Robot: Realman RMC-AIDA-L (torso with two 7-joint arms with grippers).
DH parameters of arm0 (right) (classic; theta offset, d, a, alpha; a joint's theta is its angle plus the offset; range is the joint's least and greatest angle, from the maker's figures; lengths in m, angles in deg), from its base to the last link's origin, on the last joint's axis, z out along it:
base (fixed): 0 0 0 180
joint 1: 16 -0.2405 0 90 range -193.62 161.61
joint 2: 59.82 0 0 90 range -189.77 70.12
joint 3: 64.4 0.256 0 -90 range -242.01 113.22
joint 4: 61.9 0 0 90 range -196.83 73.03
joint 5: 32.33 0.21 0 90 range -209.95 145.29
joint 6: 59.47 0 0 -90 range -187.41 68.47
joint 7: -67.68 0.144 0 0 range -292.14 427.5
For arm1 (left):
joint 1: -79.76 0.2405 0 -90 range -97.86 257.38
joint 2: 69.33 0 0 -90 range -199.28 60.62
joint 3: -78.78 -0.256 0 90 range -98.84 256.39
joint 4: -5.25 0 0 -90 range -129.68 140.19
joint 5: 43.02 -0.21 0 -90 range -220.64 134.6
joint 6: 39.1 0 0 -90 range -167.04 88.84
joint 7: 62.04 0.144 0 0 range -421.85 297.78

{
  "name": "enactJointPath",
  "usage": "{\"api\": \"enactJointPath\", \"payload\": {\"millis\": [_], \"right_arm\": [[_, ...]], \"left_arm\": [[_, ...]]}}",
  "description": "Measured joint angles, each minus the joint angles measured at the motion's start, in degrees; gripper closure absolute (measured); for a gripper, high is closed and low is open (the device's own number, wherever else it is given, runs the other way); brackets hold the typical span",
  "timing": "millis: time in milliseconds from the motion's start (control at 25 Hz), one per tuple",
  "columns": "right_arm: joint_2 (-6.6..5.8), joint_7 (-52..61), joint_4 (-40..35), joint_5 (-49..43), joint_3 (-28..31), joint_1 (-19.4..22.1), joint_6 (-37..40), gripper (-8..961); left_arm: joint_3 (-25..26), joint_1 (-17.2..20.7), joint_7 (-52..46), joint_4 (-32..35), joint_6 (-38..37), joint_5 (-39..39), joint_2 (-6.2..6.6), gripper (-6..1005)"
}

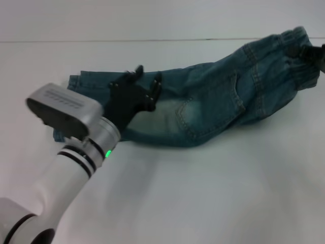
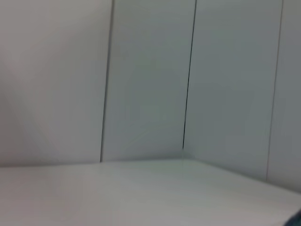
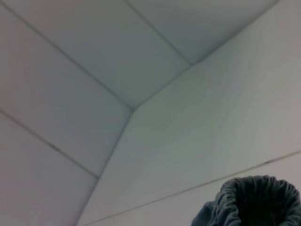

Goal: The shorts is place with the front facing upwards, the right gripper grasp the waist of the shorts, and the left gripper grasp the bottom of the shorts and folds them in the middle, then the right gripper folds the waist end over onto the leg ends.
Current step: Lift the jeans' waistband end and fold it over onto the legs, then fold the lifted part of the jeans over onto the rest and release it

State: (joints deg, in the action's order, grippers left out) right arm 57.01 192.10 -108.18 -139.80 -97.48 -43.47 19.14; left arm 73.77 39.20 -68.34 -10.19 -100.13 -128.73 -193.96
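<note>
The shorts (image 1: 213,104), blue-green denim with a pale faded patch, lie lengthwise across the white table. The leg ends (image 1: 75,84) are at the left. The waist of the shorts (image 1: 292,43) is raised off the table at the far right. My right gripper (image 1: 311,53) shows at the right edge, shut on that puckered band. The same gathered band (image 3: 256,200) fills a corner of the right wrist view. My left gripper (image 1: 149,72) is over the leg part of the shorts, its fingers spread open and holding nothing.
The white table (image 1: 213,193) stretches wide in front of the shorts. A pale panelled wall (image 2: 141,84) stands behind it. My left arm (image 1: 66,168) reaches in from the lower left.
</note>
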Motion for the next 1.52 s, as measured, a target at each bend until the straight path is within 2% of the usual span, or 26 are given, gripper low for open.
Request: {"api": "enactJointPath", "payload": {"millis": [120,400,760,960,1120,1280,1520], "right_arm": [[0.36,1.7,-3.3,-0.2,-0.2,-0.6,2.7,853],[0.42,5.7,-8.7,-0.3,-0.7,-4.4,7.9,852],[-0.26,8.4,-10.9,-3.1,-4.4,-14.5,8.5,853],[0.59,8.2,-11.1,-8.9,-4.7,-20.6,7.0,853],[1.68,7.8,-11.1,-10.8,-8.3,-24.1,4.2,853],[2.52,7.8,-9.9,-12.9,-13.3,-26.5,1.3,852],[2.69,6.8,-4.7,-13.5,-17.4,-29.1,-0.8,852]], "left_arm": [[1.6,-1.1,5.0,-2.2,3.8,-0.1,0.0,500],[3.1,-1.2,8.6,-3.9,7.2,-0.1,0.0,668],[2.9,-1.0,11.6,-6.5,8.8,-0.2,0.01,1004],[2.9,-0.6,11.6,-8.4,8.6,-2.5,0.0,998],[3.1,-0.5,11.6,-10.0,8.5,-4.5,0.0,998],[3.1,-0.8,11.6,-11.4,8.5,-5.9,0.0,998],[3.6,0.2,11.6,-11.8,8.3,-6.1,0.0,999]]}}
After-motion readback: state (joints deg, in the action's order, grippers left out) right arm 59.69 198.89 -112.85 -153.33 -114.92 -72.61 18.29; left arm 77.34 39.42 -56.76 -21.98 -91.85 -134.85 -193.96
